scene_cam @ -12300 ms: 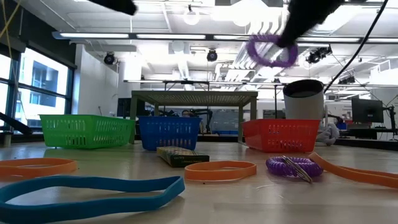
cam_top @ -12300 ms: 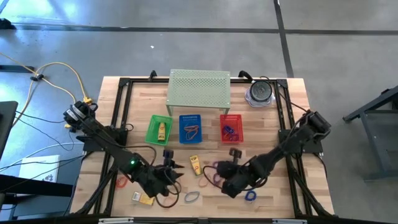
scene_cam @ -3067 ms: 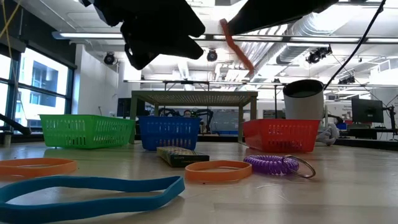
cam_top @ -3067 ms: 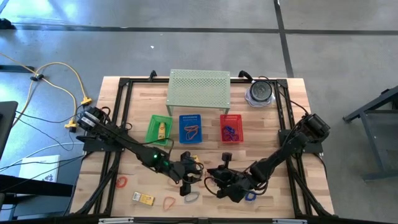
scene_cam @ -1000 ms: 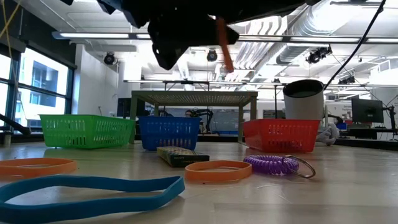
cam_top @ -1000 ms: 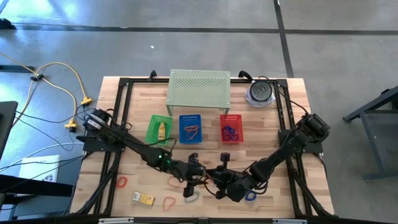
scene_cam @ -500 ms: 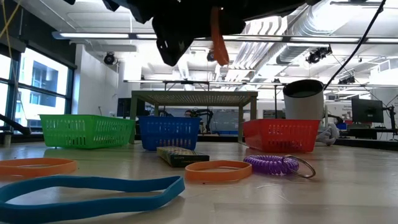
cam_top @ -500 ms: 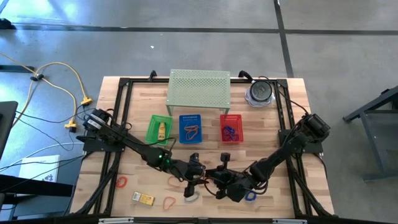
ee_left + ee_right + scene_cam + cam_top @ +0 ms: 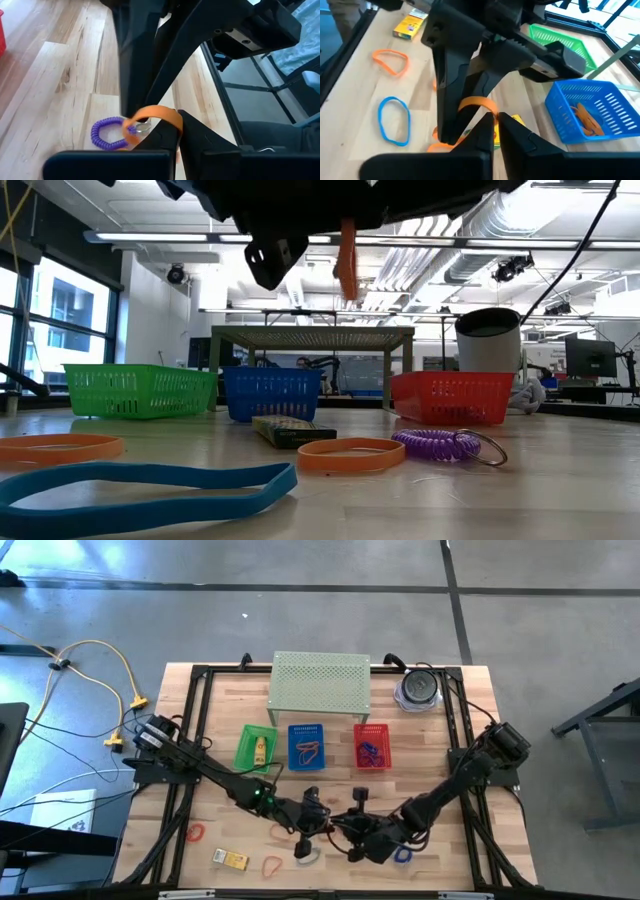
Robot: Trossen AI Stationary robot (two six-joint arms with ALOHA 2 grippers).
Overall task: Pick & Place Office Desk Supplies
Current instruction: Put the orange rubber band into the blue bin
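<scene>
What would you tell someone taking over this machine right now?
Left gripper: shut on an orange band, raised over the table's front middle.
Right gripper: shut on the same band, meeting the left one.
Done: bands lie in the blue basket and the red basket; a yellow packet lies in the green basket.
Left: loose on the table are a purple coil, a red band, a second packet, a blue band and more bands.

Robotics lab: exposed ducts (image 9: 500, 225), concrete floor (image 9: 300, 610)
</scene>
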